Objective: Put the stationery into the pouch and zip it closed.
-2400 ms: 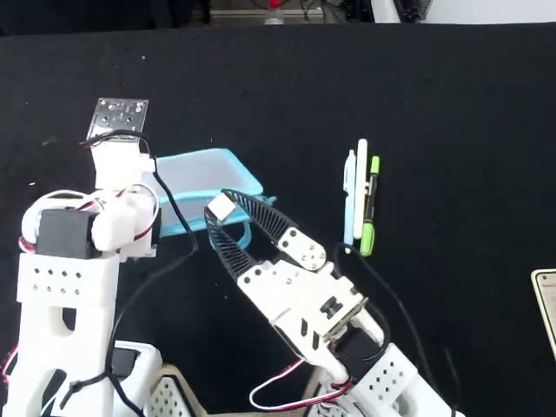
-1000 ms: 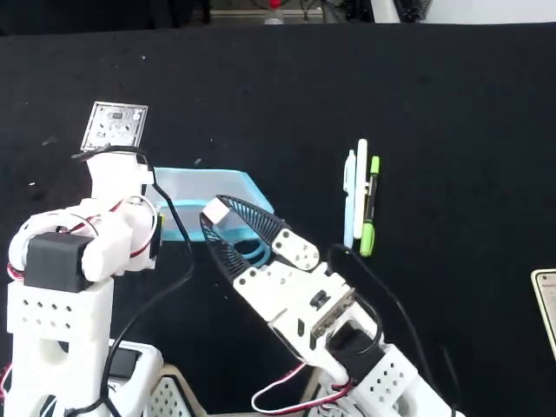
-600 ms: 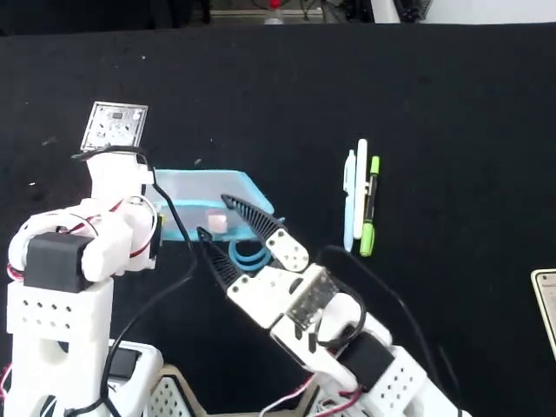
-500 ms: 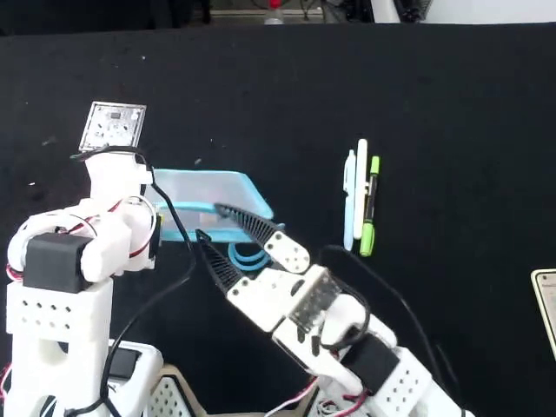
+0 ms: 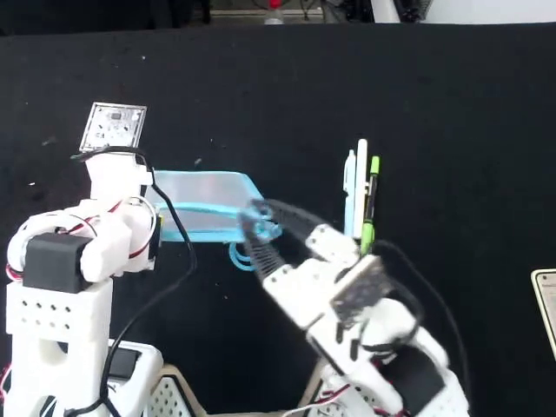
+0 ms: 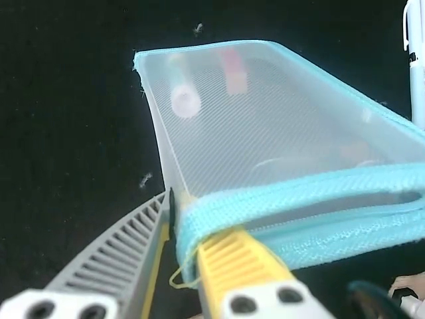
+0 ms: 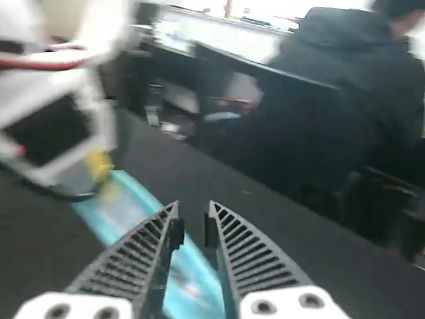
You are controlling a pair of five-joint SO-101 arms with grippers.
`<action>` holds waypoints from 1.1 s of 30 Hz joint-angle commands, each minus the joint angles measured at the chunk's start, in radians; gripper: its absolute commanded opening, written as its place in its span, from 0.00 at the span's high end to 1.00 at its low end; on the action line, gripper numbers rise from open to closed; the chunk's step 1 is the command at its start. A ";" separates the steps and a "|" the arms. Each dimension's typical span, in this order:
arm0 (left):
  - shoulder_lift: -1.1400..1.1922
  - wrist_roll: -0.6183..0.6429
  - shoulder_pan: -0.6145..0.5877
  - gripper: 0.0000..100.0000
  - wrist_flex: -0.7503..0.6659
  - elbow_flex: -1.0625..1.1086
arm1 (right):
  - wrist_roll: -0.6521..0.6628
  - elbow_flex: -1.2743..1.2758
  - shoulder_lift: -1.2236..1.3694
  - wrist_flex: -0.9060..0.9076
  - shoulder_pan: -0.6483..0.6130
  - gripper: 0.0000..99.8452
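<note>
The translucent light-blue pouch (image 5: 204, 204) lies left of centre, and a blue loop (image 5: 244, 257) lies at its near right corner. My left gripper (image 6: 178, 214) is shut on the pouch's (image 6: 265, 133) zip edge at its left end, under the left arm (image 5: 113, 228). Inside the pouch lie a white cylinder (image 6: 186, 103) and a pink piece (image 6: 232, 63). My right gripper (image 5: 254, 217) hovers over the pouch's right end, its fingers a narrow gap apart with nothing between them (image 7: 192, 209). Three pens (image 5: 360, 195) lie side by side to the right.
A small circuit board sits on the left arm. A phone (image 5: 546, 300) pokes in at the right edge. The black table (image 5: 452, 113) stretches bare behind and to the right of the pens.
My right gripper held a small white block over the pouch, let it drop in, then narrowed its jaws and swung right. The left arm raised the pouch edge early on.
</note>
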 commanded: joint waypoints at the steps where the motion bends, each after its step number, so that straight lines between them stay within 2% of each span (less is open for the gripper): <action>1: -0.023 -0.011 0.013 0.97 0.003 -0.015 | -0.006 -0.145 0.004 0.095 0.144 0.95; 5: -0.025 -0.011 0.013 0.97 0.003 -0.013 | 0.000 -0.189 0.044 0.207 0.233 0.95; 8: -0.025 -0.011 0.013 0.97 0.003 -0.013 | -0.006 -0.208 0.165 0.252 0.310 0.95; 17: -0.026 -0.011 0.013 0.97 0.005 -0.013 | -0.009 -0.320 0.618 0.255 0.563 0.95; 21: -0.026 -0.011 0.013 0.97 0.000 0.005 | -0.084 -0.381 0.768 0.258 0.677 0.95; 33: -0.026 -0.011 0.013 0.97 0.000 0.005 | -0.107 -0.661 1.287 0.253 0.700 0.95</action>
